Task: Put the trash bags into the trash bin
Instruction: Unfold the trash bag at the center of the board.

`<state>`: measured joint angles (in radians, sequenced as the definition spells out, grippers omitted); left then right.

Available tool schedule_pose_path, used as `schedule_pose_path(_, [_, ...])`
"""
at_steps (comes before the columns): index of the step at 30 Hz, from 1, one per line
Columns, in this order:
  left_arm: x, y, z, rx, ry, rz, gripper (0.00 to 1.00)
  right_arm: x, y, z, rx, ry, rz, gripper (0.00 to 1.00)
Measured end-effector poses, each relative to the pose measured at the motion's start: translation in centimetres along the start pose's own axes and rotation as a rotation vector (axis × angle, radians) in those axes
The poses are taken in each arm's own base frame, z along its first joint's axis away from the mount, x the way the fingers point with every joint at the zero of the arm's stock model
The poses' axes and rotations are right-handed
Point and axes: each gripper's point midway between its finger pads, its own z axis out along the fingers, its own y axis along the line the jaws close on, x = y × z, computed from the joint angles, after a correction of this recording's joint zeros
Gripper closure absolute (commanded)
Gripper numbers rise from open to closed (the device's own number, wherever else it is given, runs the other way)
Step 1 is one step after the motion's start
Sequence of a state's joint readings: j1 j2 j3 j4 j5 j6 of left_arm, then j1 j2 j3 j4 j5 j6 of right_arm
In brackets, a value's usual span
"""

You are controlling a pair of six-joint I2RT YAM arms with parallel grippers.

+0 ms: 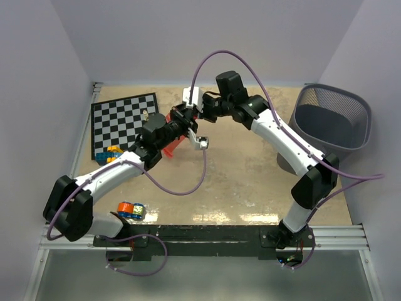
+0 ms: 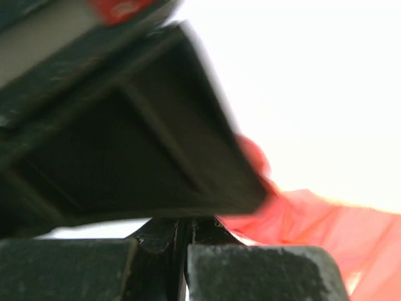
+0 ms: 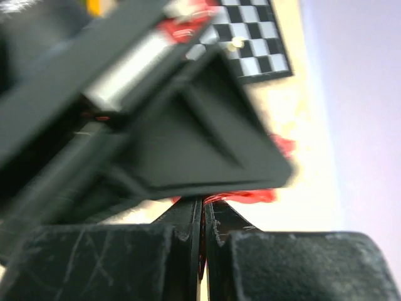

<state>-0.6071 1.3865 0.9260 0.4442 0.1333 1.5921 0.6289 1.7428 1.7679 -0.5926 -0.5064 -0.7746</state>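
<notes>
The left arm (image 1: 119, 169) and right arm (image 1: 282, 135) reach inward and meet over the middle of the counter (image 1: 250, 182). Both pairs of jaws are closed, pinching the red bag (image 1: 172, 148), which hangs between them. The bin (image 1: 338, 116) stands well apart at two o'clock, and a chessboard (image 1: 122, 122) lies at ten o'clock.

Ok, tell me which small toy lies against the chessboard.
The orange-and-blue blocks at the chessboard's near left corner; the other blue-and-orange toy lies well apart, by the left arm's base.
</notes>
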Motion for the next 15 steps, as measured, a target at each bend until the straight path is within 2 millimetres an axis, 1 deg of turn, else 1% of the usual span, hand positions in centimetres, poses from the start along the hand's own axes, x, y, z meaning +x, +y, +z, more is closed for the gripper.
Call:
schedule_pose_path(2, [-1.0,-0.5,-0.7,0.008,-0.037,0.015,1.0,-0.4,-0.5,-0.7,0.04,0.003,-0.022,1.0])
schedule_pose_path(4, [-1.9,-0.6,-1.7,0.008,-0.071,0.025,1.0,-0.5,-1.3,-0.9,0.071,0.005,-0.041,1.0])
schedule_pose_path(7, [-3.1,0.5,-2.3,-0.019,-0.108,0.038,1.0,0.0,-1.9,-0.9,0.091,0.026,-0.062,1.0])
schedule_pose_path(9, [-3.0,0.5,-1.9,-0.019,-0.105,0.043,1.0,0.2,-1.9,-0.9,0.088,0.031,-0.077,1.0])
schedule_pose_path(11, [-2.1,0.1,-1.2,-0.012,-0.082,0.042,1.0,0.1,-1.5,-0.9,0.069,0.031,-0.091,1.0])
schedule_pose_path(15, [-0.1,-2.1,-0.2,0.029,-0.026,0.036,1.0,-0.3,0.0,-0.7,0.014,0.019,-0.101,1.0])
